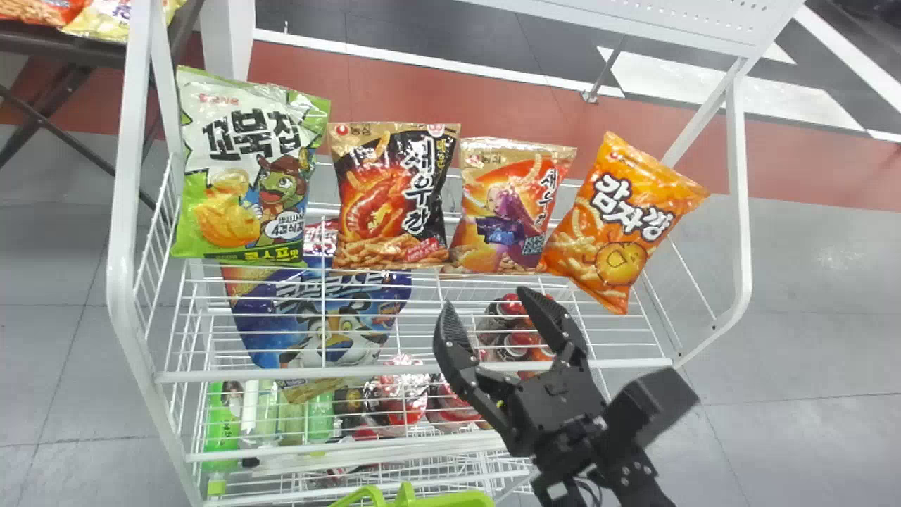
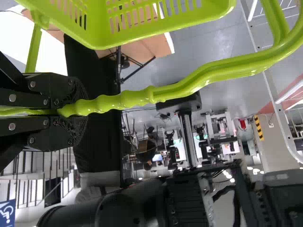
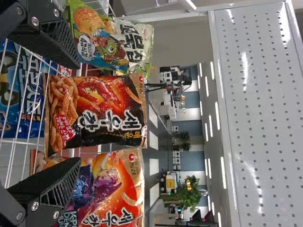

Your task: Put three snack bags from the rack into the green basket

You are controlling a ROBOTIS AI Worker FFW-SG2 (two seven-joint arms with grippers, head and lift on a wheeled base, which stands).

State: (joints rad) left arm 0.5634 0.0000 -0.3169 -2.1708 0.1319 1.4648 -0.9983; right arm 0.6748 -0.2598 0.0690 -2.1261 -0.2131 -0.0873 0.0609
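The head view's bottom edge cuts off most of the green basket [image 1: 461,500], rack wires [image 1: 415,368] partly cover the blue bag [image 1: 260,320], and the right wrist view's edge crops the snack bag with a purple-haired figure [image 3: 113,189].

Large grey floor tiles [image 1: 809,338] meet a red floor band [image 1: 788,176], edged by a white line [image 1: 422,61]; dark flooring with white shapes lies beyond. A dark folding table [image 1: 70,48] with crossed legs stands at the head view's upper left. Elsewhere are a blue wheelchair-symbol sign [image 2: 7,213], a yellow-and-black striped strip [image 2: 258,127], leafy plants [image 3: 188,195] and 2 rows of ceiling strip lights [image 3: 223,169].
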